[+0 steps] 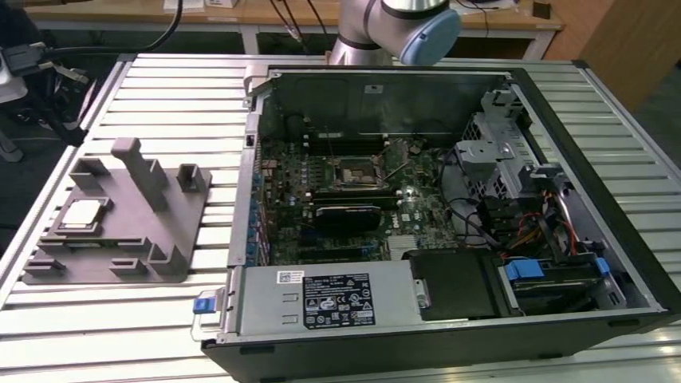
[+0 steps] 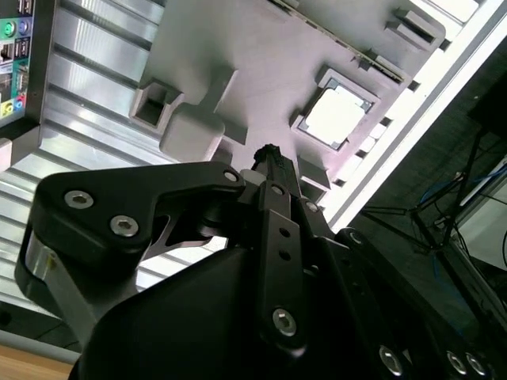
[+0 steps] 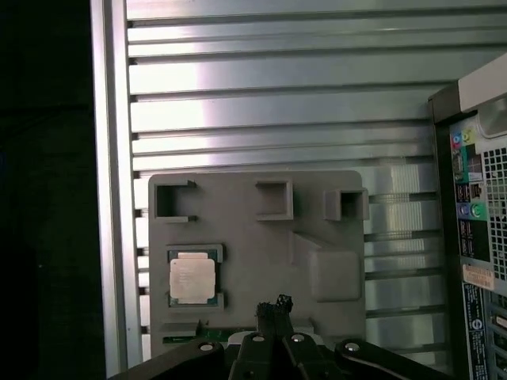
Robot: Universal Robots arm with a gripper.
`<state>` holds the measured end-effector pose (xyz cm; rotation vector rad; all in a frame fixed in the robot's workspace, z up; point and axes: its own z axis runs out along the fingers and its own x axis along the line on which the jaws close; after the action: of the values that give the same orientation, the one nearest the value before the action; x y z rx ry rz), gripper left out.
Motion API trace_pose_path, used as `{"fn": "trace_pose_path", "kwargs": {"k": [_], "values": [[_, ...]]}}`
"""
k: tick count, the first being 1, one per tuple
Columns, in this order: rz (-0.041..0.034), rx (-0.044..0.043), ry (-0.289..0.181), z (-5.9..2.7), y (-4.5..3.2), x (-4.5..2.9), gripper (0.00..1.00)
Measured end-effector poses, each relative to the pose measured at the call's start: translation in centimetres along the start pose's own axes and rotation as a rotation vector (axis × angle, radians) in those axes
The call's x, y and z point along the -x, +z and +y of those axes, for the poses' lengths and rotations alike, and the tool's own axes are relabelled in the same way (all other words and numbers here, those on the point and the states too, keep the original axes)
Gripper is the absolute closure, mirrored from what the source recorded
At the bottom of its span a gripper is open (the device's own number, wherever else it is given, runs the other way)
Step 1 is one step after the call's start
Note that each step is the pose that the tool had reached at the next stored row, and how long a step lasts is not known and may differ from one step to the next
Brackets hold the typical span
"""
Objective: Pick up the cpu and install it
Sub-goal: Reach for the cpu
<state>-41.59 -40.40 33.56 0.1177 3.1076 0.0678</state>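
While the gripper (image 3: 274,304) is hanging above the grey tray (image 3: 261,237) with its fingertips drawn narrowly together and nothing showing between them, the cpu (image 3: 192,279) is lying flat in a shallow square recess of that tray, silver plate facing up. In both wrist views the chip is sitting near the fingertips but clearly apart from them, off to one side of the line on which the gripper (image 2: 268,152) is pointing, so nothing is touching the cpu (image 2: 336,117). The fingertips are hovering over a bare part of the tray (image 2: 261,47), between the chip's recess and a raised block. In the exterior view, the tray (image 1: 159,231) is resting on the slatted metal table (image 1: 171,88) at about nine o'clock from the open computer case (image 1: 372,88), just beside the case wall. On the tray, the cpu (image 1: 83,214) is lying toward nine o'clock, on the side away from the case. Inside the case, the black square socket (image 1: 355,171) is sitting on the motherboard, well apart from the chip, at about three o'clock from it. The robot arm (image 1: 399,24) is showing at twelve o'clock of the case.
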Motion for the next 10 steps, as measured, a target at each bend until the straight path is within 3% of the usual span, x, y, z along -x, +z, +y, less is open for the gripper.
{"fn": "trace_pose_path", "kwargs": {"k": [10], "values": [[0.0,0.0,0.0,-0.34,1.16,-0.71,0.89]]}}
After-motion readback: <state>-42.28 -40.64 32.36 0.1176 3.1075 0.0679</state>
